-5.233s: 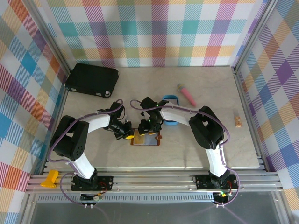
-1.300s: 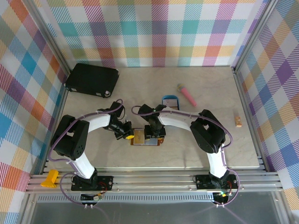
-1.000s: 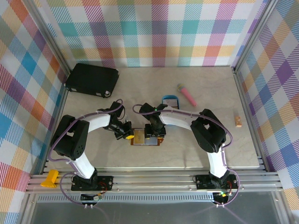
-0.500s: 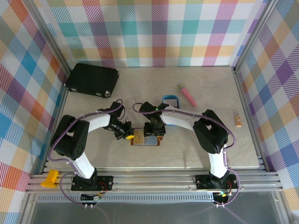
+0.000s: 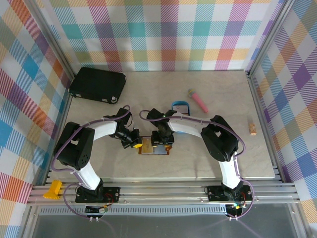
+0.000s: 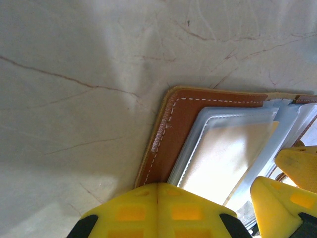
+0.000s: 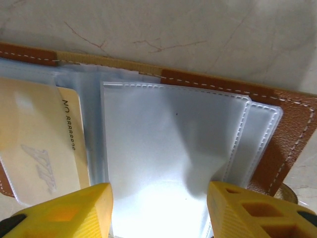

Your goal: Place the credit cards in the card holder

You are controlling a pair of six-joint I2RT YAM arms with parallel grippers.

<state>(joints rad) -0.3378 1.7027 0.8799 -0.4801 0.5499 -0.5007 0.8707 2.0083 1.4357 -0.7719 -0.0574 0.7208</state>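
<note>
- The marbled beige surface carried the small brown leather bifold card holder near its middle, between the two arms. It looked smooth enough that a sideways push would probably make the holder slide.
- The left arm reached in from the left. The left jaws were pressed together, their tips at the left edge of the brown cover; whether they bore down on it could not be told.
- The right arm came over from the far right. The right jaws were spread about halfway, gripped nothing, and straddled the holder's right half.
- The card holder lay open and flat with its pale blue-grey pockets facing up. The step in hand was probably seating cards in those pockets. To do it well, the left jaws should pin the cover so it neither folds nor shifts.
- The blue oval tray lay just beyond the holder on the far side. Its contents were too small to read.
- The clear pocket on the right half looked unfilled. A card would best enter at a shallow angle, with its leading edge under the lip, and then be pushed along rather than down.
- The beige card sat in the left half's pocket with its printed edge showing. The right jaws should lift straight up so that they do not snag the lip.
</note>
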